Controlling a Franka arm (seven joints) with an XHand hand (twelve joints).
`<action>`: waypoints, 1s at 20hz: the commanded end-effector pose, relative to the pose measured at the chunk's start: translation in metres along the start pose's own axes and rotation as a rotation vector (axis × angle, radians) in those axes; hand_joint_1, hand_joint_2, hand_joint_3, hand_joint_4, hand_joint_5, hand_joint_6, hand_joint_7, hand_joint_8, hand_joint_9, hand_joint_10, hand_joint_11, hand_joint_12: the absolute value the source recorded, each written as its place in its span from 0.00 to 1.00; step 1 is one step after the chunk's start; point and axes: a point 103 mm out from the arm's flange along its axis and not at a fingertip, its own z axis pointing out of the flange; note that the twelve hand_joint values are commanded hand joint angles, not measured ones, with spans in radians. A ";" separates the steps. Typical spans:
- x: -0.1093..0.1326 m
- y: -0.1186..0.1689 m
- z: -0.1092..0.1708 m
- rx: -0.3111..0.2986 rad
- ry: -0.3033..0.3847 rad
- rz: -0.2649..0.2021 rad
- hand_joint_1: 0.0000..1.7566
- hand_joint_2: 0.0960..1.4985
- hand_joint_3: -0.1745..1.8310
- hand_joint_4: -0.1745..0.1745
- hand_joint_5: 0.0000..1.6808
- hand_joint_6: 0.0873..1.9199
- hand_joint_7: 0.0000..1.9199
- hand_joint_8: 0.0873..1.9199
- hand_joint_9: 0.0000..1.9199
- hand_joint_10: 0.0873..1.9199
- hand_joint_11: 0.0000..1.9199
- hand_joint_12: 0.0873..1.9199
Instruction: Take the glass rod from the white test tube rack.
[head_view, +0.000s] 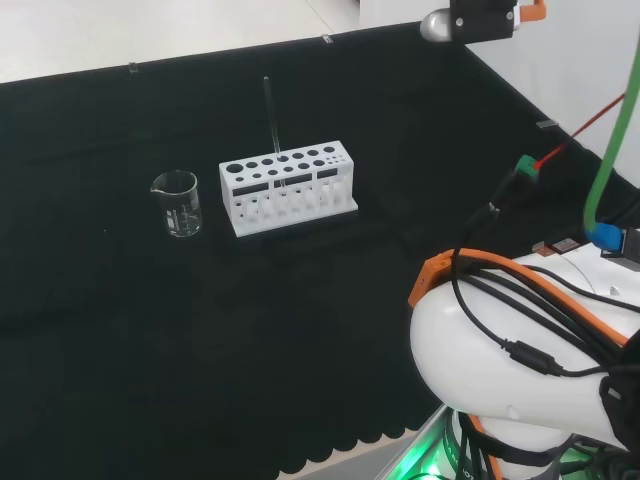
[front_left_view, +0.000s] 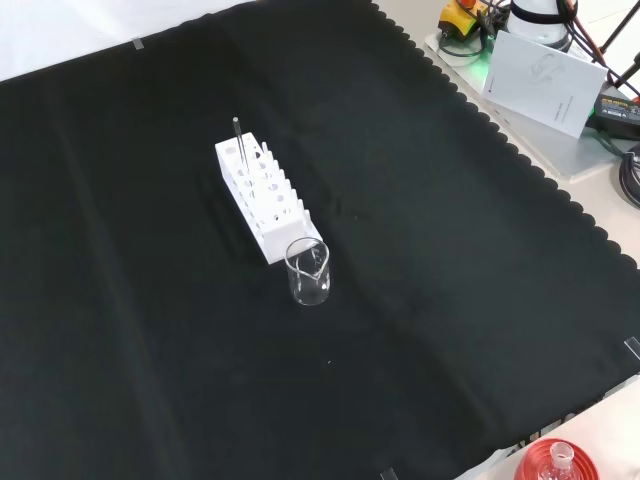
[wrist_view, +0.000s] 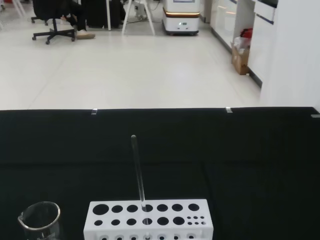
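Glass rod (head_view: 272, 128) stands near-upright in a hole of the white test tube rack (head_view: 287, 188), its upper length exposed for grasping. An empty beaker (head_view: 177, 203) sits just beside the rack, at nine o'clock in the head view. The wrist view adds the rod's seating hole (wrist_view: 146, 221); the front view, a red-ringed flask (front_left_view: 556, 462) at five o'clock. The hand's finger state cannot be told.

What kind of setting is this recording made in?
Probably a lab bench inside an open robotics workspace: a white test tube rack holding a glass rod, a glass beaker beside it, and office chairs on the floor behind.
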 end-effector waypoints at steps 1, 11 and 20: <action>0.003 0.009 0.008 0.013 -0.002 -0.027 0.52 0.69 0.00 0.00 0.36 0.39 0.41 0.37 0.46 0.33 0.39 0.62; 0.022 0.032 0.031 0.033 0.028 -0.093 0.58 0.65 0.00 0.00 0.50 0.39 0.52 0.32 0.56 0.27 0.50 0.56; 0.026 0.059 0.054 0.058 0.032 -0.134 0.61 0.64 0.00 0.00 0.55 0.37 0.57 0.30 0.61 0.23 0.56 0.52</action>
